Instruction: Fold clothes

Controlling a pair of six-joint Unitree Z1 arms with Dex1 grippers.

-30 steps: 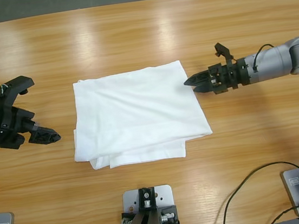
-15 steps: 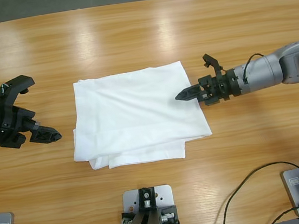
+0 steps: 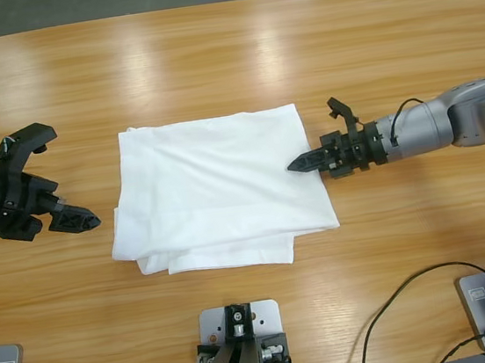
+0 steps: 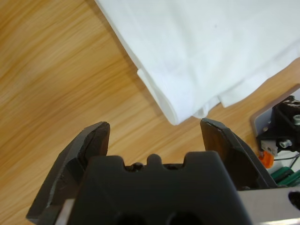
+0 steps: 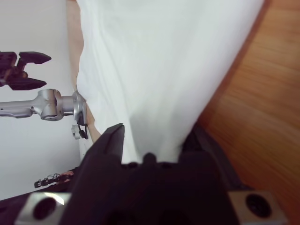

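Folding is looking well advanced: at the left, the left gripper (image 3: 78,223) is hovering with its jaws spread and empty just beside the near-left corner of the T-shirt (image 3: 217,189), which is lying mid-bench (image 3: 226,51) as a compact layered rectangle. At the cloth's right edge, the right gripper (image 3: 298,165) is resting low with fabric running between its jaws, apparently pinching that edge. Judging by the uneven layers peeking out along the near edge, one more fold or some tidying is probably remaining.
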